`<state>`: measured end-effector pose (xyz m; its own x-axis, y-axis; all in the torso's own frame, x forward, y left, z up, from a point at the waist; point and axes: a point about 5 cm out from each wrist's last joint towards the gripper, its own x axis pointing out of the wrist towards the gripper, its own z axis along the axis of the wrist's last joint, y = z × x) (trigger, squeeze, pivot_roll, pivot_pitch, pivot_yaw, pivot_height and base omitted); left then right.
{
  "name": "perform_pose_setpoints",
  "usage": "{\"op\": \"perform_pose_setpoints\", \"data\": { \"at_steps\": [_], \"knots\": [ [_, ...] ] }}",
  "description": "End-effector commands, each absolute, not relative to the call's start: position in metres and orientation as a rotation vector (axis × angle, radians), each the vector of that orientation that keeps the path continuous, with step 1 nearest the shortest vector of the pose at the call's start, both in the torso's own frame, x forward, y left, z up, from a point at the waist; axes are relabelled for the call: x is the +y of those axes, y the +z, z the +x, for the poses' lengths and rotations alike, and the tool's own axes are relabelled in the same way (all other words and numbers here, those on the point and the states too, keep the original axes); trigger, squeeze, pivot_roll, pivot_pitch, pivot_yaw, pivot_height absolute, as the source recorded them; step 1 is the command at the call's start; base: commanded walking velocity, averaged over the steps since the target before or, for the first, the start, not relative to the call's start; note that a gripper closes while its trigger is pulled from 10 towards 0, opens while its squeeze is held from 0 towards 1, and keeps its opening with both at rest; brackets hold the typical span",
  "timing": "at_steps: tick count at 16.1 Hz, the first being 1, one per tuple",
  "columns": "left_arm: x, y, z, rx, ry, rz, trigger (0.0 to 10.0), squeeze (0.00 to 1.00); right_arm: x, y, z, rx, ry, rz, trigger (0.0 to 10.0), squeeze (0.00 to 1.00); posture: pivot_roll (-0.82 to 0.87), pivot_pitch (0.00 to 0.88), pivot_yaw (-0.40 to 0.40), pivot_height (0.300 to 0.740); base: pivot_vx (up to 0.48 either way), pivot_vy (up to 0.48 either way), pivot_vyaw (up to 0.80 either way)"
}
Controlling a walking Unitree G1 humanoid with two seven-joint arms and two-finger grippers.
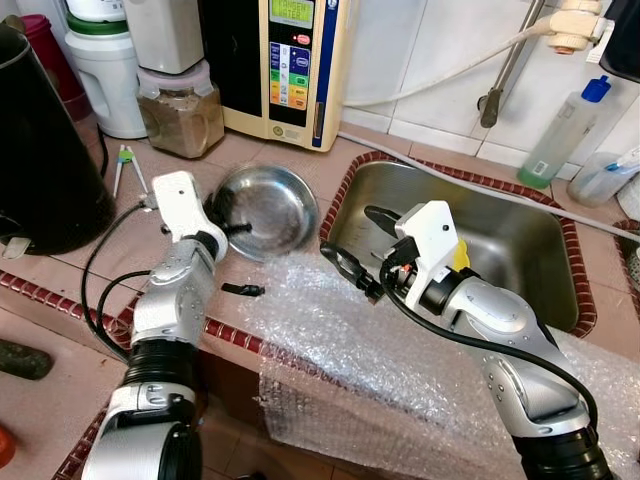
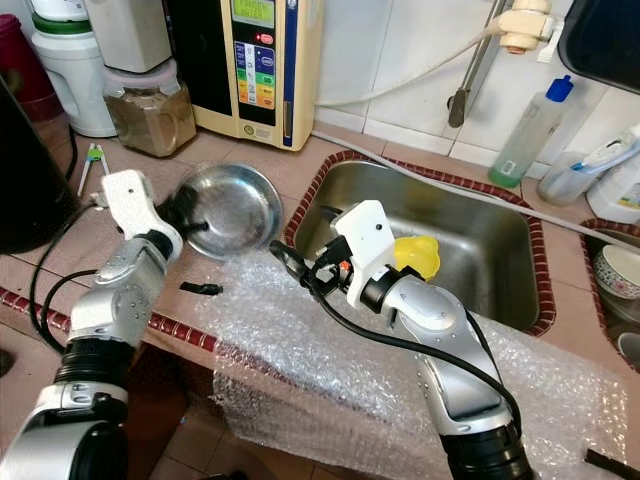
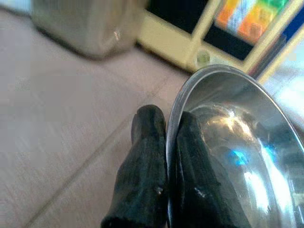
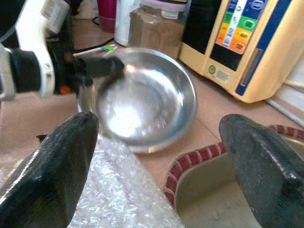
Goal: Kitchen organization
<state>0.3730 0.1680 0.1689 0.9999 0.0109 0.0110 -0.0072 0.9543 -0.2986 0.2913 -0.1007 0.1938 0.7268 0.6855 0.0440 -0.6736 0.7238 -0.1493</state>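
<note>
One steel bowl (image 1: 268,208) is held tilted just over the tiled counter (image 1: 60,275) just left of the sink (image 1: 520,250), its near-left rim pinched between the fingers of the left gripper (image 1: 232,228), one inside the wall and one outside. Held by such a thin edge, the bowl could pivot or slip free if lifted fast, clattering into the sink or against the far cream appliance (image 1: 285,70). The right gripper (image 1: 345,265) hovers wide open over the bubble wrap (image 1: 380,350), just right of the bowl.

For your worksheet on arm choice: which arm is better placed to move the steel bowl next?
Left: the left gripper already pinches the steel bowl rim between its fingers; the right gripper hovers open beside it.
</note>
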Motion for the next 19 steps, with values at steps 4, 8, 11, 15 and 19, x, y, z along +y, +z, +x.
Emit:
{"op": "perform_pose_setpoints", "data": {
  "at_steps": [4, 8, 11, 15, 19],
  "knots": [
    [0.159, 0.212, 0.371, -0.296, -0.057, -0.328, 0.0, 0.00, -0.107, 0.210, 0.307, -0.188, 0.592, -0.024, 10.0, 0.00, -0.01, 0.037, -0.084, 0.740, 0.000, 0.000, 0.00],
    [0.129, 0.227, 0.366, -0.409, -0.207, -0.305, 0.0, 0.00, -0.106, 0.224, 0.319, -0.239, 0.497, 0.172, 10.0, 0.00, -0.01, 0.029, -0.083, 0.740, 0.000, 0.000, 0.00],
    [0.116, 0.230, 0.362, -0.431, -0.263, -0.343, 0.0, 0.00, -0.095, 0.224, 0.327, -0.226, 0.491, 0.218, 10.0, 0.00, -0.01, 0.025, -0.083, 0.740, 0.000, 0.000, 0.00],
    [0.106, 0.234, 0.358, -0.451, -0.309, -0.384, 0.0, 0.00, -0.089, 0.219, 0.342, -0.181, 0.420, 0.265, 0.6, 0.00, 0.00, 0.023, -0.085, 0.740, 0.000, 0.000, 0.00],
    [0.102, 0.237, 0.354, -0.456, -0.335, -0.420, 0.0, 0.00, -0.097, 0.214, 0.352, -0.152, 0.328, 0.337, 0.0, 0.00, 0.00, 0.026, -0.083, 0.740, 0.000, 0.000, 0.00]
  ]
}}
